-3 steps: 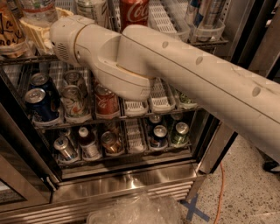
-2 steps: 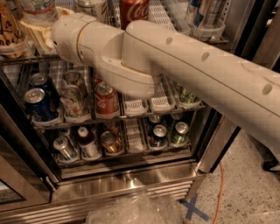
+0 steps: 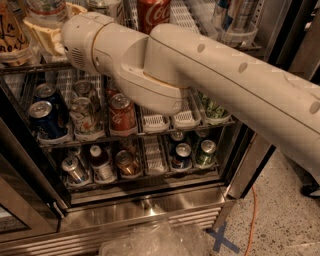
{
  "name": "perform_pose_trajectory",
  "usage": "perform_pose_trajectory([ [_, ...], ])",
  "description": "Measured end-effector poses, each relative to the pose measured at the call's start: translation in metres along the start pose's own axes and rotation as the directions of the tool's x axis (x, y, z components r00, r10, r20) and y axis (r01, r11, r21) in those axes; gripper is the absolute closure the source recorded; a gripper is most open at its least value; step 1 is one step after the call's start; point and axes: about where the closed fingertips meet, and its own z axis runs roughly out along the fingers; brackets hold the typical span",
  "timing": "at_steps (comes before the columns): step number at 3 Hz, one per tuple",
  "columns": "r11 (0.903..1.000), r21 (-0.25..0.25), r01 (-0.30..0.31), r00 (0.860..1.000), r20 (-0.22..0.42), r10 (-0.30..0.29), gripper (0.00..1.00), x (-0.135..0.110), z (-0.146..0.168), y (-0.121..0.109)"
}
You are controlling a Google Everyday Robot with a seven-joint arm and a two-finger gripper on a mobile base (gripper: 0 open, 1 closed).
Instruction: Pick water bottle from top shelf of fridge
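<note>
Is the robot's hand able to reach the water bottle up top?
Probably yes. The hand is up at the top shelf, right at the water bottle, with nothing visible between them.

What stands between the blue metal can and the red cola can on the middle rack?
A pale green-printed can, camera view; the cream gripper is up by the clear bottle.

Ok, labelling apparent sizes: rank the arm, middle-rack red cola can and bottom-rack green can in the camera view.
1. Arm, largest.
2. Red cola can.
3. Green can, smallest, but it sits farther away, so true sizes may match.
The gripper is upper left at the top shelf.
</note>
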Motion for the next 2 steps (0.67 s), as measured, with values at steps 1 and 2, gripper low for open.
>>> perform_pose_trajectory([
  [1,0.9998,-0.005,0.021,0.998,0.064,-0.02,1.0,-0.0068,-0.0092,-0.0033],
  [2,0.9997,-0.009,0.025,0.997,0.078,-0.024,1.0,-0.0069,-0.0102,-0.0025],
])
